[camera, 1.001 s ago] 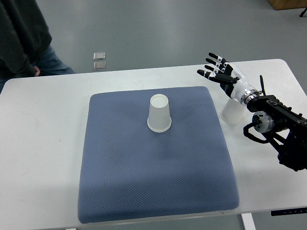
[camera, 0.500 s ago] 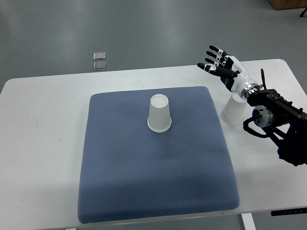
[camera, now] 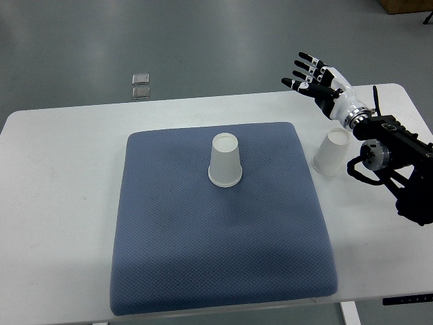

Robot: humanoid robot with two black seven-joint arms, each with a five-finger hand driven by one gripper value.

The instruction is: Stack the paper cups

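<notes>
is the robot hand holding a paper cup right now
No, the right robot hand hovers open and empty above the table, apart from the cup beside the mat.

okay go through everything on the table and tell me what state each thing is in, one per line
Cup on pad: upside down, standing, unstacked.
Cup on table: upside down, off the pad's right edge, not held.
Pad: lying flat on the table.
Right hand: open, fingers spread, holding nothing, above the table beyond the second cup.
Left hand: not in view.
</notes>
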